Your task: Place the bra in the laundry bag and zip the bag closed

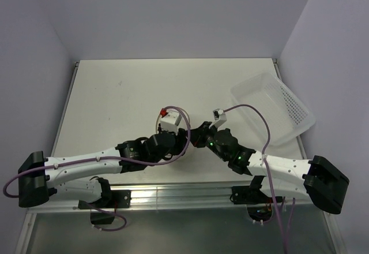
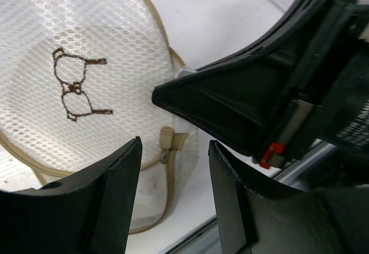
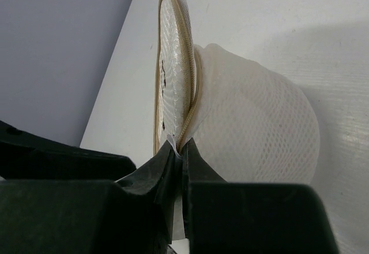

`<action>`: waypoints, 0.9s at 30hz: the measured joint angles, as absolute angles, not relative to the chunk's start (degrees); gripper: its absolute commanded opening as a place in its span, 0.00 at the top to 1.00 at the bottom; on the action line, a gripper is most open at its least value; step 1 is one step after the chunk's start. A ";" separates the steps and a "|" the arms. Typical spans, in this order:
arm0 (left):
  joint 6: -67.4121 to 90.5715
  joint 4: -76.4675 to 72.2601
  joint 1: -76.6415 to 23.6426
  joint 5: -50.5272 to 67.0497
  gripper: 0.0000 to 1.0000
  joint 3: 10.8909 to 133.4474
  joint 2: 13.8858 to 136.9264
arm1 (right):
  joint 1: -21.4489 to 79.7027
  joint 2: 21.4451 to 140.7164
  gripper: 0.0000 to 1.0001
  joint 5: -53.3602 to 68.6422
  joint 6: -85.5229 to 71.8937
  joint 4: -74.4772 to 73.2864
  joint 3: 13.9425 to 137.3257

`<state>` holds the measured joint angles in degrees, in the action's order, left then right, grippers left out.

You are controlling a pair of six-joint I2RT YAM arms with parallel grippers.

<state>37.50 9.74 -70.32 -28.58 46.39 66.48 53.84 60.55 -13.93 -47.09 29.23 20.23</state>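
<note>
The laundry bag (image 2: 86, 58) is a white mesh drum with tan trim and a dark eyeglasses mark (image 2: 74, 85) on its lid. My left gripper (image 2: 174, 150) is open just above the bag's tan zipper pull (image 2: 166, 140), one finger on each side, not touching it. My right gripper (image 3: 183, 150) is shut on the bag's rim beside the zipper; it also shows in the left wrist view (image 2: 242, 98). The bag's mesh body (image 3: 259, 127) bulges to the right of the lid (image 3: 173, 81). No bra is in view. In the top view the arms hide the bag.
A white perforated plastic tray (image 1: 277, 107) lies tilted at the table's right side. The two wrists meet over the table's front half. A metal rail (image 2: 196, 239) runs close below the bag.
</note>
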 measured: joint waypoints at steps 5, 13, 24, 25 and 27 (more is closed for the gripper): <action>36.18 9.74 -70.32 -30.76 0.47 46.46 68.64 | 53.19 60.31 1.00 -12.97 -47.11 29.15 20.23; 34.48 9.54 -70.32 -31.55 0.55 46.98 71.18 | 52.82 60.20 1.00 -12.32 -47.55 29.12 20.23; 34.06 8.58 -70.32 -31.57 0.66 47.31 72.23 | 52.47 59.79 1.00 -11.94 -47.81 28.71 20.23; 34.06 8.43 -70.32 -31.55 0.68 47.31 72.23 | 52.45 59.79 1.00 -11.94 -47.94 28.73 20.23; 34.04 8.08 -70.17 -31.40 0.77 47.31 72.20 | 52.45 59.79 1.00 -11.94 -48.05 28.73 20.23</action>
